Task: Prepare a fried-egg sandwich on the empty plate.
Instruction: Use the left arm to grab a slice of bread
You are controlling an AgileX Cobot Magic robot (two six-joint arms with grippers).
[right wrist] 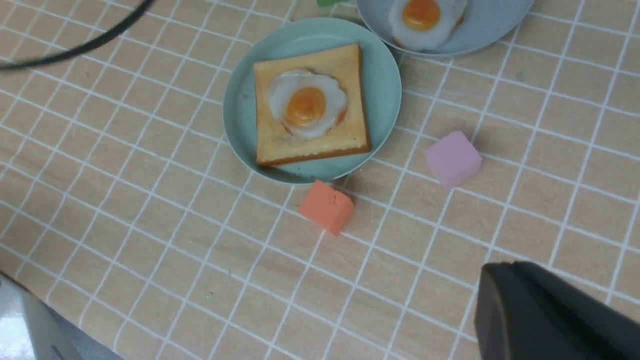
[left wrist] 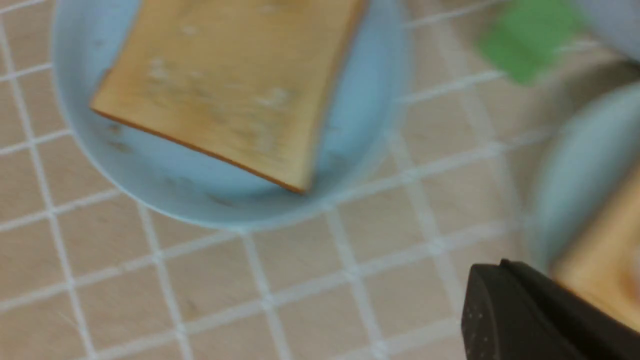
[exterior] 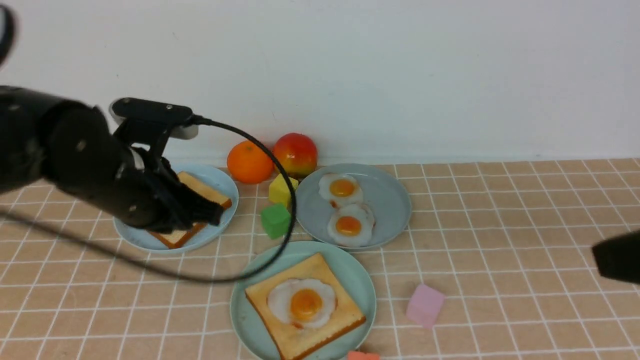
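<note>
Left pincer (exterior: 212,212): jaws pressed together with nothing seen between them; tips well above the table, in front of the loose toast.
Left arm (exterior: 75,160): comes in from the left edge and slants down to the right; a camera (exterior: 150,111) sits on its wrist, and a black cable (exterior: 286,185) loops from it across the mint plate's far rim.
Blue plate (exterior: 220,177): far left on the tiled table (exterior: 500,225); the arm covers much of it.
Loose toast (exterior: 202,189): flat on the blue plate, golden with a darker crust. The pincer hides its middle from the front, but they do not touch. The left wrist view is smeared.
Fruit: orange (exterior: 249,161) and apple (exterior: 295,152) by the wall.
Blocks: yellow (exterior: 280,190) and green (exterior: 275,220), between the blue and grey plates.
Mint plate (exterior: 360,280): centre, nearest the robot; its near rim is cut off in the front view.
Base toast (exterior: 340,312): square, golden-brown, flat on the mint plate.
Egg (exterior: 302,302): white with an orange yolk, lying on the middle of the base toast.
Red block (right wrist: 326,206): just beside the mint plate's near rim.
Grey plate (exterior: 385,200): behind the mint plate, to its right, carrying two more eggs.
Pink block (exterior: 425,305): right of the mint plate, apart from it.
Right pincer (exterior: 616,261): a dark blur at the right edge, well apart from the plates; jaws together, gripping nothing that shows.
</note>
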